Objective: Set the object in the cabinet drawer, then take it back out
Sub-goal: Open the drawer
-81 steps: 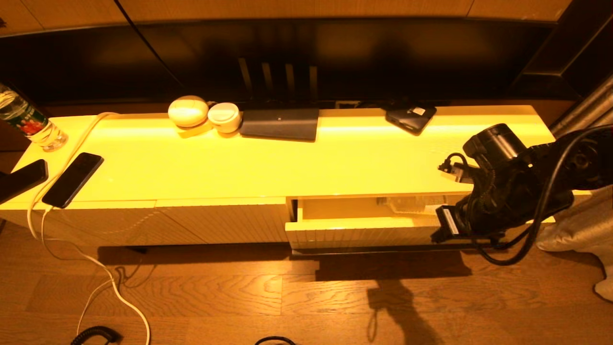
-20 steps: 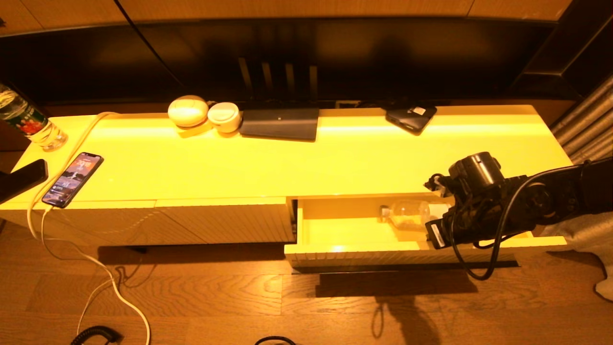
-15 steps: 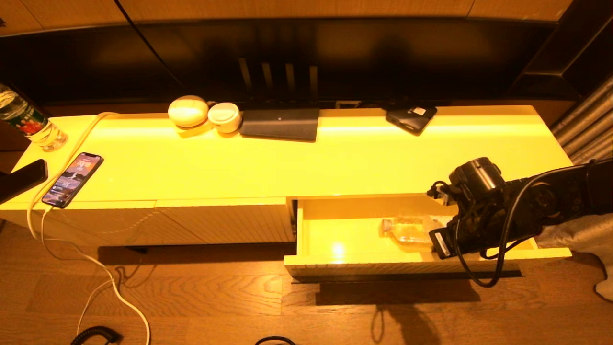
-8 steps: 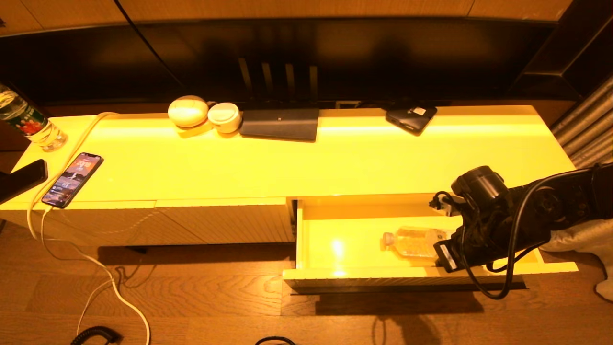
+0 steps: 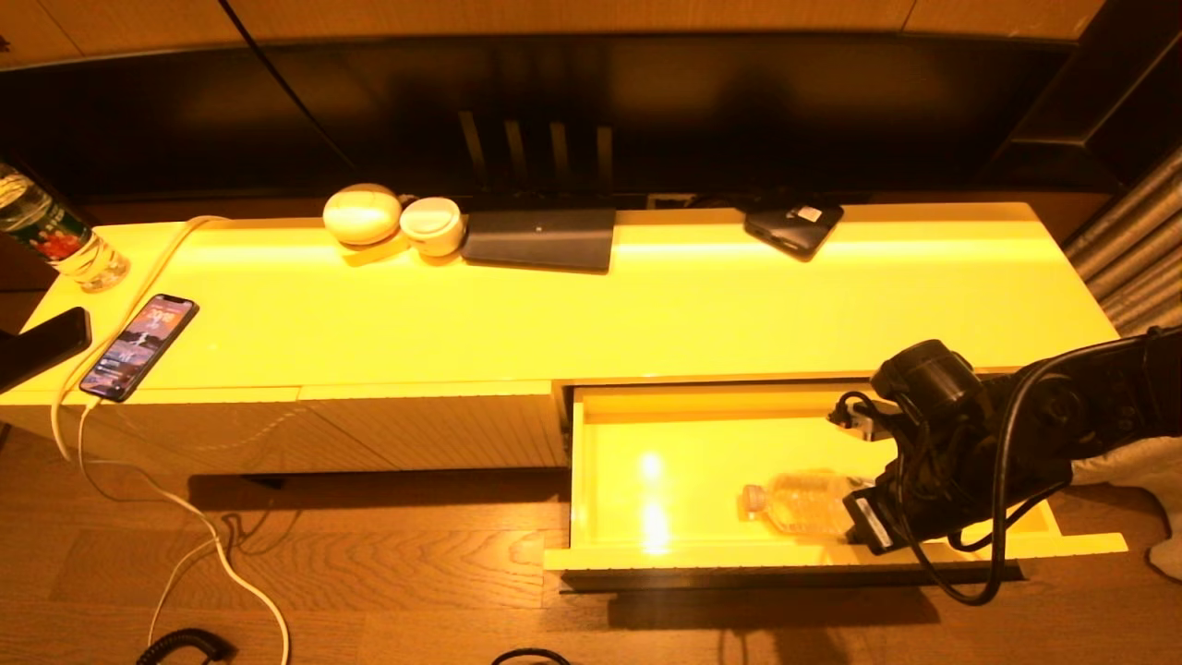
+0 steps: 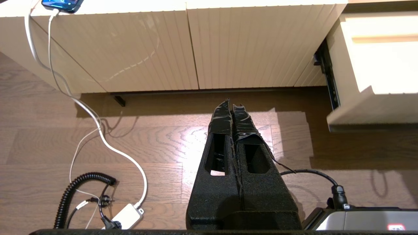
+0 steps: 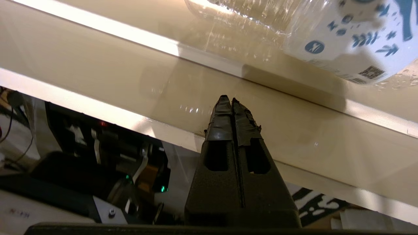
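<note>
At the bench's far left, about 9 o'clock in the head view, a bottle with a red-green label stands upright at the edge. Just right of it a phone with a lit screen lies flat, a white cable running from it down onto the wooden floor. Toward 11 o'clock, two pale round objects sit touching each other, beside a dark flat pad. A dark device lies near 1 o'clock.

The left claw hangs above the floor in front of the closed ribbed panels, its fingers pressed together and holding nothing.

At 4 to 5 o'clock the cabinet drawer is pulled well out. The water bottle lies on its side on the glossy drawer floor, cap pointing left, near the front wall. The right claw is at the drawer's right part, just in front of the bottle; its fingers are closed on each other, empty, tips against the drawer's front wall. In the right wrist view the bottle carries a pale label with blue print.
</note>
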Controlling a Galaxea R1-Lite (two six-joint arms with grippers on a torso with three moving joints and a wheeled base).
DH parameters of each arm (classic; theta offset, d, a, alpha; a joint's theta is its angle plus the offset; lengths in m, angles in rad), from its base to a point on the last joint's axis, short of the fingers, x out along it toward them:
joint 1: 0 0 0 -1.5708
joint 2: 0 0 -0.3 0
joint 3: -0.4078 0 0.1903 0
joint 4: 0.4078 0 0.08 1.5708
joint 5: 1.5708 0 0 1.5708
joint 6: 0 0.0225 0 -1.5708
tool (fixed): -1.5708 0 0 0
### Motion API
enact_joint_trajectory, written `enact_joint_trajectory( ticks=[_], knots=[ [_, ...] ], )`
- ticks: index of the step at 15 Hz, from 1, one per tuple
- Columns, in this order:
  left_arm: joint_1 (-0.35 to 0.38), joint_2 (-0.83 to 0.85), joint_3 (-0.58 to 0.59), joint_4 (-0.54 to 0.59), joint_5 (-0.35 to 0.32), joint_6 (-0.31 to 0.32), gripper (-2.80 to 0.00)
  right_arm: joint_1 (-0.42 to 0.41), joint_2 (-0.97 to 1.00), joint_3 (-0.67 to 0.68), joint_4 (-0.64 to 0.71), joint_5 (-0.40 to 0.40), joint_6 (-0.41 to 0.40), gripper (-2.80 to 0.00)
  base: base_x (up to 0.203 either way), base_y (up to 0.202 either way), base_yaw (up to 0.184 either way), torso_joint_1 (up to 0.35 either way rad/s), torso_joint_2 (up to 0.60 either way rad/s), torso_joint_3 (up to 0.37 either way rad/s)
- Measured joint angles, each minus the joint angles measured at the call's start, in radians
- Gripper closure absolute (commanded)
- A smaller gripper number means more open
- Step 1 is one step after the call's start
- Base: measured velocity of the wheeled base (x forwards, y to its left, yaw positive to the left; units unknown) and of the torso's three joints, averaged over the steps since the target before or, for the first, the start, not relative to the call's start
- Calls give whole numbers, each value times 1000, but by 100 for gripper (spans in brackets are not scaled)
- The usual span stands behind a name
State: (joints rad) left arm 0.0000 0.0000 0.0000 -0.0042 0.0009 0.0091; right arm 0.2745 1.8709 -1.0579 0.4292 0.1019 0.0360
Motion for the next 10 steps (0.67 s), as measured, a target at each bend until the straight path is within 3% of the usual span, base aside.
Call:
enact_joint_trajectory(
  ticks=[10],
  knots=[
    [0,0,0,0,0,0,0,0,-7,22,21,-4,-18,0,0,0,0,0,0,0]
  ],
)
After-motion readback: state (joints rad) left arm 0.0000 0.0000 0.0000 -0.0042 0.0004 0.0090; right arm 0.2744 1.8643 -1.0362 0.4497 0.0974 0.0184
